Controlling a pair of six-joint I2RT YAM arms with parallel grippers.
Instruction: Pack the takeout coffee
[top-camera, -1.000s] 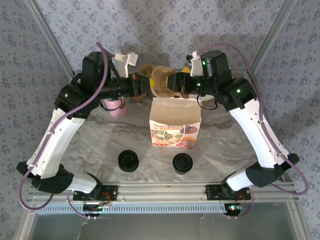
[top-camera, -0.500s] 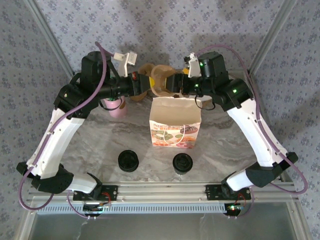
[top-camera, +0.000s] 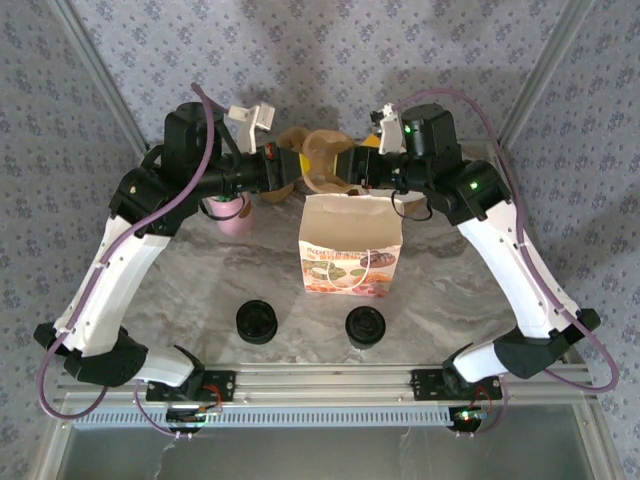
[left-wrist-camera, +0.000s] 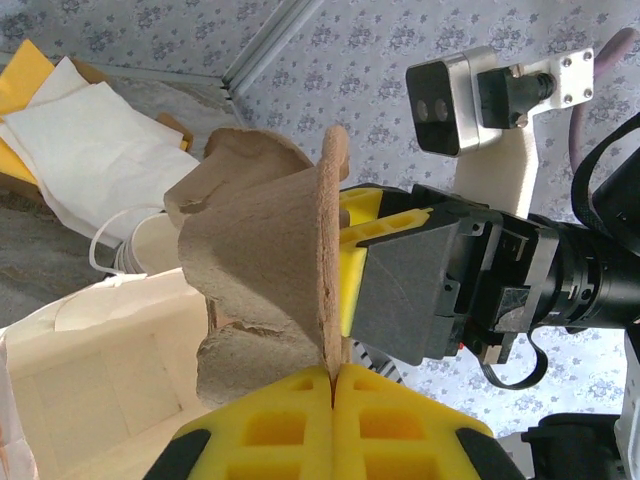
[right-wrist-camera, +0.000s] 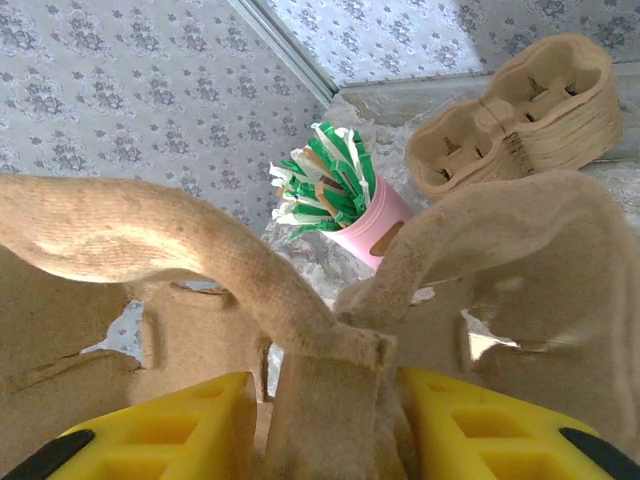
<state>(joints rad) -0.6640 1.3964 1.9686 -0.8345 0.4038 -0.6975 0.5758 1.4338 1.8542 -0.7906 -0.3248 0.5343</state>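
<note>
Left pincer is pinching together on the thin rim of the rough pulp carrier. Right pincer is clamping its central ridge, above the open paper bag. Black-lidded takeout coffee is standing lower centre, with marbled counter open to its right.

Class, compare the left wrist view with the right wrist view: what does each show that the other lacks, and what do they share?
Left wrist, not right wrist: white napkins, the paper bag seen from its open top, and the other arm's camera. Right wrist, not left wrist: a pink cup of green-and-white packets and a stack of pulp carriers. Shared: one brown pulp carrier. The left gripper has its jaws clamped on the rim, and the right gripper has its jaws straddling a rib.
</note>
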